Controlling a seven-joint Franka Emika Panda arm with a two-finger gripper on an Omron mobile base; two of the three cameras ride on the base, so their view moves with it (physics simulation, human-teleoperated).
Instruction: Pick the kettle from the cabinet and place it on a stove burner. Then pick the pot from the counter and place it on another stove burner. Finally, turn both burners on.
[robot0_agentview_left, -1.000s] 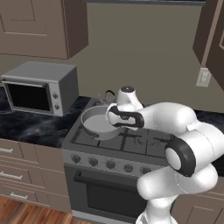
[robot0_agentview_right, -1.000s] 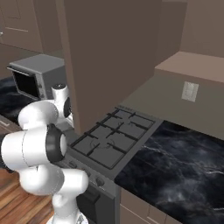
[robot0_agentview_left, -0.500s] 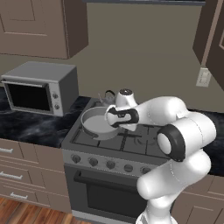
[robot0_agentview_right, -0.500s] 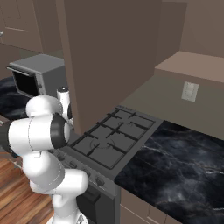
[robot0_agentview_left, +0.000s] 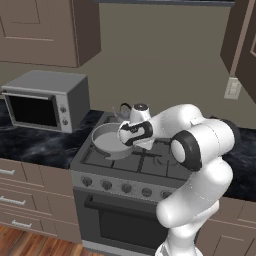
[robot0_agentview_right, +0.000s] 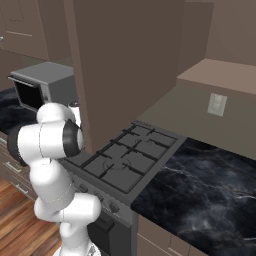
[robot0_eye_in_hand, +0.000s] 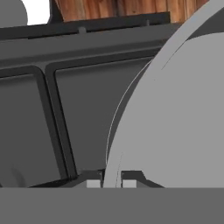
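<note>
The wide grey pot (robot0_agentview_left: 107, 141) sits on the front left burner of the stove (robot0_agentview_left: 150, 167). My gripper (robot0_agentview_left: 129, 144) is at the pot's right rim. In the hand view the thin rim of the pot (robot0_eye_in_hand: 131, 113) runs down between my two fingertips (robot0_eye_in_hand: 92, 183), so the gripper (robot0_eye_in_hand: 111, 183) is shut on it. Behind the pot, the small grey kettle (robot0_agentview_left: 125, 110) stands on the back left burner, partly hidden by my hand. A dark grate (robot0_eye_in_hand: 57, 131) lies under the pot.
A grey microwave (robot0_agentview_left: 45, 100) stands on the black counter (robot0_agentview_left: 35, 145) left of the stove. Round knobs (robot0_agentview_left: 125, 188) line the range front. Brown wall cabinets (robot0_agentview_left: 40, 30) hang above. A wide brown cabinet panel (robot0_agentview_right: 125, 65) blocks the stove's left side in the right base view.
My hand has shifted slightly left and lower at the pot's rim while the elbow swung round. The pot has shifted slightly left with my hand; the kettle stays where it was.
</note>
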